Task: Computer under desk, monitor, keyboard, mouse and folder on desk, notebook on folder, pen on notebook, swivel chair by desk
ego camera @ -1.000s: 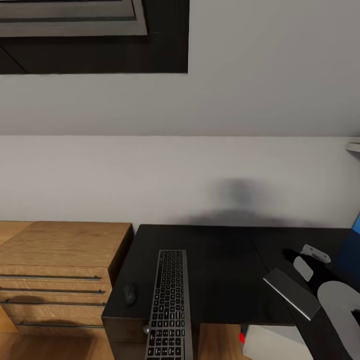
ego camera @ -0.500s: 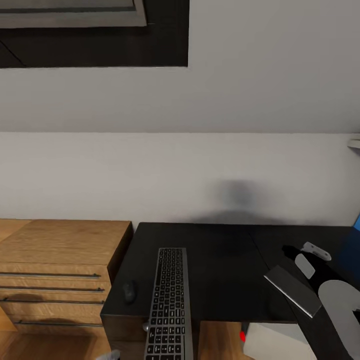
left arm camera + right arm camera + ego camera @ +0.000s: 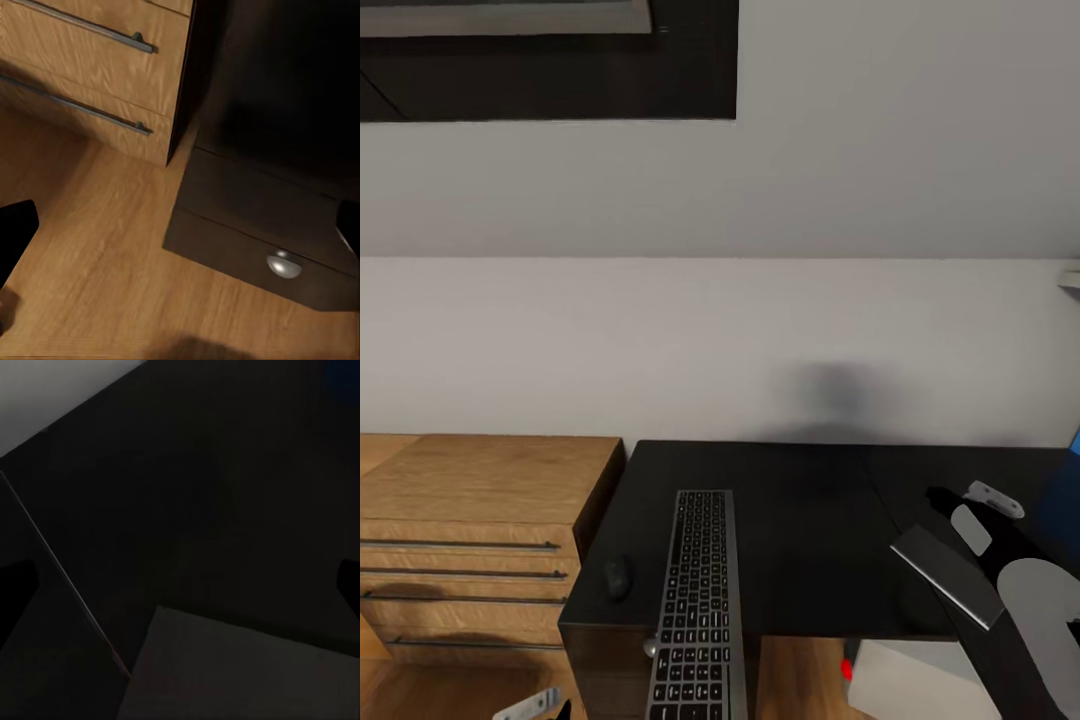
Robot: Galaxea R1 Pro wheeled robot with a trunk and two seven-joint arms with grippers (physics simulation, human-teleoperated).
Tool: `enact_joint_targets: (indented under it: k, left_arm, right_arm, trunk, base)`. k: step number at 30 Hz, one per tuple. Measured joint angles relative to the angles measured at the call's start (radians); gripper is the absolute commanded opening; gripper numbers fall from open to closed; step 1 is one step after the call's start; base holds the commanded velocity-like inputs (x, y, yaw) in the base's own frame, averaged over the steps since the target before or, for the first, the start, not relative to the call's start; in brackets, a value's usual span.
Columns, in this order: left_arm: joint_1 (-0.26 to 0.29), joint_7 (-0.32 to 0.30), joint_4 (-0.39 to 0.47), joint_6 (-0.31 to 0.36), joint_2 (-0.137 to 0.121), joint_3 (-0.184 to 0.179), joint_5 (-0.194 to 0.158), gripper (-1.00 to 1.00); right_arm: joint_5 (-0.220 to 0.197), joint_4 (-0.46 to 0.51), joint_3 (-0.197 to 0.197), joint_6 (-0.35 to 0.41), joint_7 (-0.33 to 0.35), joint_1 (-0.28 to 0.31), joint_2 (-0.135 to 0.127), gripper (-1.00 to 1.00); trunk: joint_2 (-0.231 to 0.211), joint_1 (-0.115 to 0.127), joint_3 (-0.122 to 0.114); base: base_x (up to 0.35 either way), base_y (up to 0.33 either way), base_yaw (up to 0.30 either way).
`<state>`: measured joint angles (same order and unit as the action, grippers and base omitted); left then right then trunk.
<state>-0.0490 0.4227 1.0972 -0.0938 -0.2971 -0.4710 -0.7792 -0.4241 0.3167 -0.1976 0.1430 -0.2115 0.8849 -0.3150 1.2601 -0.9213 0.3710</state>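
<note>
Three items are already laid on the desk (image 3: 800, 540): the keyboard (image 3: 696, 610), the mouse and the notebook.
The right gripper (image 3: 932, 500) is open and empty above the desk; the folder's placing seems next. The left gripper is open.

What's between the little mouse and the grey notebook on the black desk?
In the head view, the keyboard lies between the mouse and the notebook. Past it, the desk is bare up to the notebook.
</note>
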Motion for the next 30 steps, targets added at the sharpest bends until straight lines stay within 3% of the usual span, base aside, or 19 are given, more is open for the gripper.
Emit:
enact_joint_targets:
  k: [8,10,13,30]
  left_arm:
    - [-0.04,0.007,0.052,0.007,-0.036,0.0,-0.051,1.0]
    - [-0.059,0.009,0.067,0.008,-0.046,0.0,-0.101,1.0]
    - [-0.069,0.011,0.075,0.009,-0.053,0.001,-0.144,1.0]
    - [-0.073,0.013,0.076,0.005,-0.05,-0.001,-0.156,1.0]
  right_arm:
    - [0.0,0.0,-0.005,0.001,0.001,0.0,-0.016,1.0]
    - [0.0,0.0,-0.005,0.001,0.002,0.0,-0.019,1.0]
    - [0.0,0.0,-0.005,-0.001,0.003,0.0,-0.02,1.0]
    - [0.0,-0.007,-0.005,0.005,0.01,-0.001,-0.026,1.0]
  trunk:
    - [0.056,-0.031,0.025]
    - [0.07,-0.038,0.031]
    - [0.091,-0.05,0.041]
    - [0.21,-0.115,0.094]
  base:
    - [0.0,0.0,0.0]
    - [0.0,0.0,0.0]
    - [0.0,0.0,0.0]
    - [0.0,0.0,0.0]
